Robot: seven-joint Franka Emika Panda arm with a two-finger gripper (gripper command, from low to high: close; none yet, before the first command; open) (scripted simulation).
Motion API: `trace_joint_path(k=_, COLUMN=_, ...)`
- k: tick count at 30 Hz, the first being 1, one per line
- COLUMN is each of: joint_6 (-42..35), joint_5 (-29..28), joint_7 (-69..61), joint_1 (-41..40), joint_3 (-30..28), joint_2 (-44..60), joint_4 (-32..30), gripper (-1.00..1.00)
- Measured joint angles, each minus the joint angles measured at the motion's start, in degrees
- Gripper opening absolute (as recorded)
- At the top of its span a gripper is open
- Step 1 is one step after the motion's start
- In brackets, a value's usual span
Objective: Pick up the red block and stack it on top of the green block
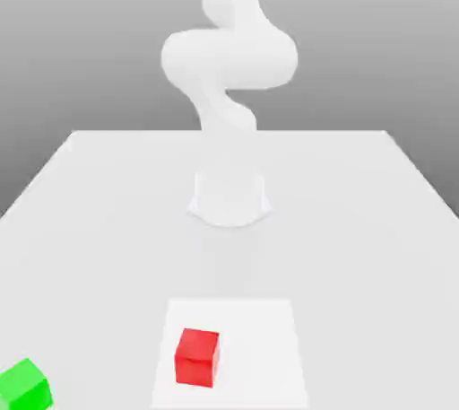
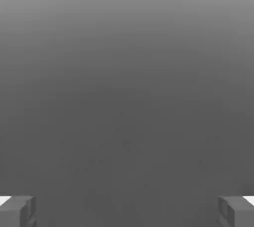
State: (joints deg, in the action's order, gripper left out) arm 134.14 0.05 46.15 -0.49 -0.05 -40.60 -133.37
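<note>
Hand: released, its two fingers (image 2: 20,212) spread wide with a gap between them; both are partly cut off in the hand view, which looks out on plain grey shading.
Arm: white (image 1: 229,58), at the upper centre of the exterior view, cut off by the top edge; pale on pale, its lower links are hard to tell apart.
Base: white (image 1: 229,200), at the centre of the exterior view, its outline faint against the table.
Red block: in the lower part of the exterior view, just left of centre (image 1: 196,358), whole in the frame, resting on the sheet near its left edge.
Sheet: white square (image 1: 262,354), lower centre, reaching almost to the bottom of the frame; bare to the right of the red block.
Green block: lower left corner (image 1: 24,386), turned at an angle, cut off by the frame's left and bottom edges.
Room: bare table (image 1: 359,238) and a strip of sheet between the blocks; open table between base and sheet.
Table edges: far edge straight behind the base, sides running out of frame.
</note>
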Motion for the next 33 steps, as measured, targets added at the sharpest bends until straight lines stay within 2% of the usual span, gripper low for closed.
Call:
trace_joint_path(k=22, joint_6=20.8, joint_5=0.45, joint_7=2.85, joint_1=-2.93, joint_3=-1.78, joint_2=46.06, joint_4=-13.99, gripper=0.0)
trace_joint_path(k=28, joint_6=30.42, joint_5=1.27, joint_7=2.41, joint_1=-3.57, joint_3=-1.11, joint_2=58.54, joint_4=-13.23, gripper=0.0)
trace_joint_path(k=29, joint_6=31.36, joint_5=1.4, joint_7=2.32, joint_1=-3.62, joint_3=-1.03, joint_2=59.67, joint_4=-13.06, gripper=-1.0)
trace_joint_path(k=33, joint_6=31.37, joint_5=1.33, joint_7=2.4, joint_1=-3.62, joint_3=-1.02, joint_2=59.67, joint_4=-13.06, gripper=-1.0)
